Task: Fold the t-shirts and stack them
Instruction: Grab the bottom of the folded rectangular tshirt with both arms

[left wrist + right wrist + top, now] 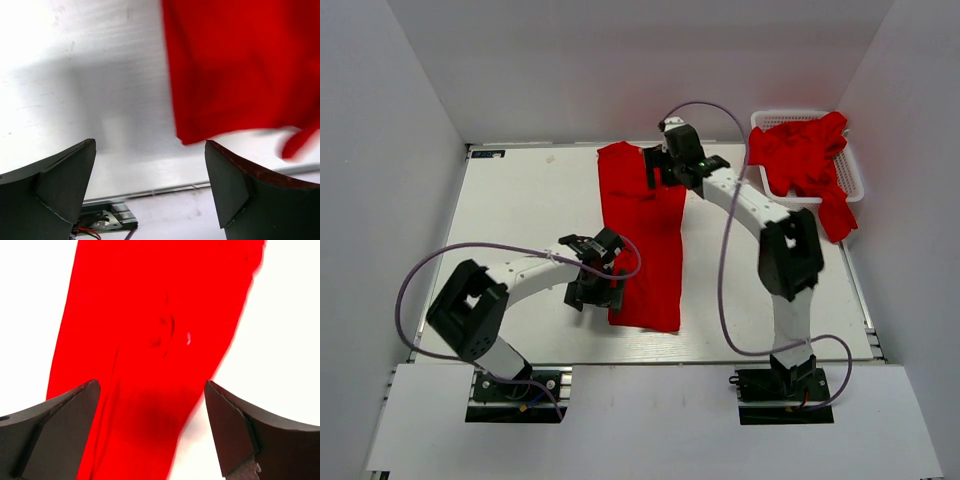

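Two piles of red cloth share the scene. One t-shirt (pixel 645 250) lies flat on the white table (pixel 530 210), folded lengthwise into a long strip that runs from 12 o'clock down towards 6 o'clock through the middle of the overhead view. The other t-shirts (pixel 805 150) sit crumpled in a white lattice basket (pixel 775 118) at about 2 o'clock, with one of them spilling over the basket's near rim onto the table.

The left gripper (pixel 595 293) hovers at the strip's 9 o'clock side, near its lower end. Its wrist view shows the left gripper (pixel 150 145) with jaws spread wide and nothing between them; a corner of the strip lies on the table just ahead, towards 1 o'clock.

The right gripper (pixel 655 172) hangs over the far end of the strip, near 12 o'clock. In its wrist view the right gripper (pixel 151 385) also stands wide apart, the cloth stretched out beneath it and not pinched.
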Motion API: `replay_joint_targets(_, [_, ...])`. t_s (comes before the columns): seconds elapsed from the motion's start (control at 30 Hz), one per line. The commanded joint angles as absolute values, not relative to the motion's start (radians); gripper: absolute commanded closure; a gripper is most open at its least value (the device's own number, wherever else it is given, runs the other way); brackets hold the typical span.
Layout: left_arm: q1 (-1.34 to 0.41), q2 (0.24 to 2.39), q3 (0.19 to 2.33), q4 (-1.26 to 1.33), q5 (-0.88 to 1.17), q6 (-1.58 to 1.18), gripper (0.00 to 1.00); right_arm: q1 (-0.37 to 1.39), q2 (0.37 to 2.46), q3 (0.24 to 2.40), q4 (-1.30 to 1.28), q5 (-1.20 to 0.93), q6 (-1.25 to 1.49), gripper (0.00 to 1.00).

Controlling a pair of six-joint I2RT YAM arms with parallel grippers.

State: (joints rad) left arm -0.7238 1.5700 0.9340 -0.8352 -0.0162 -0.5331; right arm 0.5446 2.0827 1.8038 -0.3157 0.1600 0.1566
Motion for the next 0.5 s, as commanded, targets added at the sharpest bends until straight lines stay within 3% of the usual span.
replay_joint_targets(0.0, [-0.721, 1.445, 1.005, -0.861, -0.009, -0.549, 0.0, 0.546, 1.879, 1.592, -0.37, 0.124, 0.242, 0.1])
replay_joint_targets(0.17, [-0.721, 1.352, 0.977, -0.87, -0.041, -0.609, 0.0, 0.548, 1.575, 1.266, -0.397, 0.117, 0.379, 0.1])
replay_joint_targets(0.27, [-0.721, 1.328, 0.934, -0.85, -0.032, -0.64, 0.0, 0.564, 1.458, 1.041, -0.426, 0.01, 0.455, 0.1])
replay_joint_targets(0.47, [-0.733, 1.328, 0.851, -0.752, 0.002, -0.673, 0.0, 0.682, 1.352, 0.806, -0.417, -0.13, 0.609, 0.1])
